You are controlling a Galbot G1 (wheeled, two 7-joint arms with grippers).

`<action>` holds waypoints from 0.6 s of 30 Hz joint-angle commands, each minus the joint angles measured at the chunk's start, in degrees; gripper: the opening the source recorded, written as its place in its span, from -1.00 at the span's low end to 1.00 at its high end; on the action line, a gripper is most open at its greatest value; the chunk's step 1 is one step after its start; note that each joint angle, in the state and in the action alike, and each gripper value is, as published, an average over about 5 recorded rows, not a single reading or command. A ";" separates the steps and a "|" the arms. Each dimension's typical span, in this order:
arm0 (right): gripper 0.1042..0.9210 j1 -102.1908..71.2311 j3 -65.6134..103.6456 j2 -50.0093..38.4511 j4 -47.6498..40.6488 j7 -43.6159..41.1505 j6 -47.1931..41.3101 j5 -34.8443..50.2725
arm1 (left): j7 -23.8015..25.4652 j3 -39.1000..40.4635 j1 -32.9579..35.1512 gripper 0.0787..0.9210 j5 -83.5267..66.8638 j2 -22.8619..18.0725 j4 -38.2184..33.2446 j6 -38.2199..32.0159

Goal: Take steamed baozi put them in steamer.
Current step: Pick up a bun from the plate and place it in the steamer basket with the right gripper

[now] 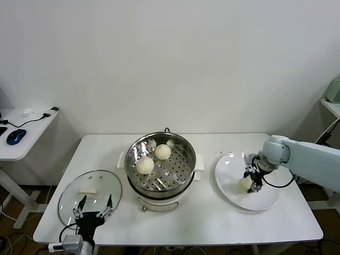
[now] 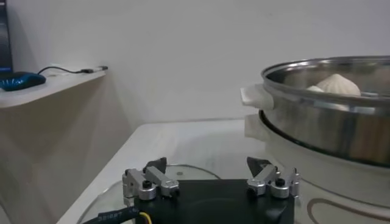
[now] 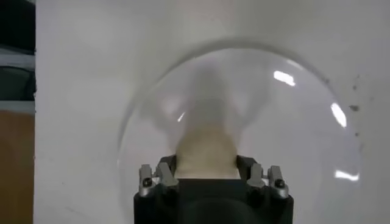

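Observation:
The steamer (image 1: 183, 175) stands at the table's middle with two cream-white baozi (image 1: 144, 165) (image 1: 162, 152) on its perforated tray. My right gripper (image 1: 251, 180) is down on the white plate (image 1: 265, 199) at the right. It is shut on a third baozi (image 1: 245, 184) at the plate's surface. In the right wrist view the baozi (image 3: 206, 152) fills the gap between the fingers of the right gripper (image 3: 207, 167). My left gripper (image 1: 95, 204) is open and empty, parked over the glass lid (image 1: 71, 194) at the front left. The left wrist view shows the steamer (image 2: 329, 122) with a baozi (image 2: 338, 84) inside.
The glass lid lies flat on the table left of the steamer. A side desk (image 1: 21, 141) with a blue mouse (image 1: 16, 136) stands off the table's left. The steamer's power cord (image 1: 167, 130) runs off the back edge. A wall is close behind the table.

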 commanded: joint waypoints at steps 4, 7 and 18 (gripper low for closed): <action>0.36 33.36 -11.09 14.91 2.51 -7.93 13.24 7.65 | 0.12 0.03 -0.28 0.77 0.14 0.08 -0.41 0.43; 0.36 36.86 -7.67 21.79 2.67 -9.43 21.99 7.51 | 0.22 0.05 -0.39 0.77 0.22 0.26 -0.66 0.65; 0.34 29.38 -1.10 38.94 8.39 -12.17 41.24 0.94 | 0.32 -0.50 -0.35 0.77 -0.09 0.52 -1.26 0.94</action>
